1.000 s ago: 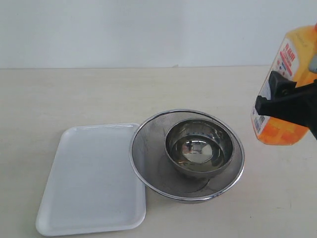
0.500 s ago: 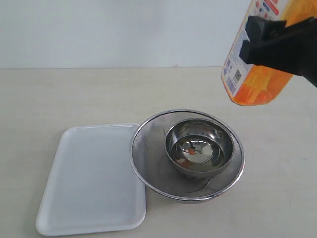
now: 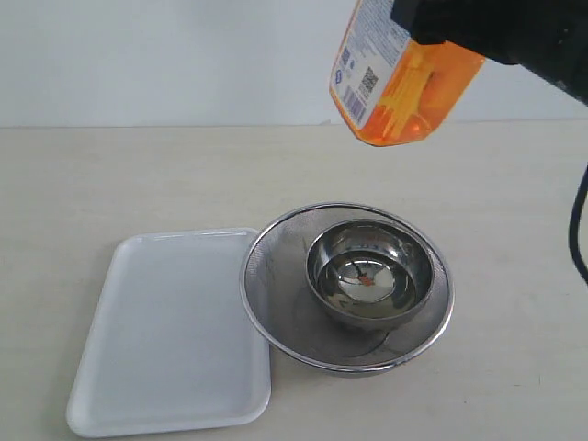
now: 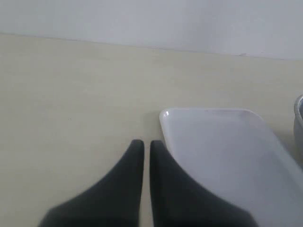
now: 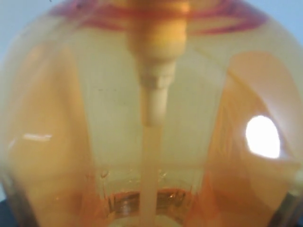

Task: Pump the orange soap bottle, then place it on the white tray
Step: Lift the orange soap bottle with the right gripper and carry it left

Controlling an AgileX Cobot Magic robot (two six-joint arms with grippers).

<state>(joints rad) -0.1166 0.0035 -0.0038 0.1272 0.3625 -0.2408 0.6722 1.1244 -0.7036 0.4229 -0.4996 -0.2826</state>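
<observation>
Matte beige tabletop (image 3: pixel 92 175), flat. Smooth plastic white tray (image 3: pixel 175 331): rectangular, rounded corners, low rim, at left, just beside round steel mesh strainer (image 3: pixel 276 276). Translucent orange soap bottle (image 3: pixel 404 83): aloft, long axis tilted, base pointing down-left, top up-right out of view. Polished steel bowl (image 3: pixel 367 276) inside strainer. Black right end effector (image 3: pixel 432 26) clamped on bottle. Left end effector (image 4: pixel 146 146) closed, empty, near tray corner.

Bright, even light; glare on bottle (image 5: pixel 94 123); left claw (image 4: pixel 143 144) blurred.
</observation>
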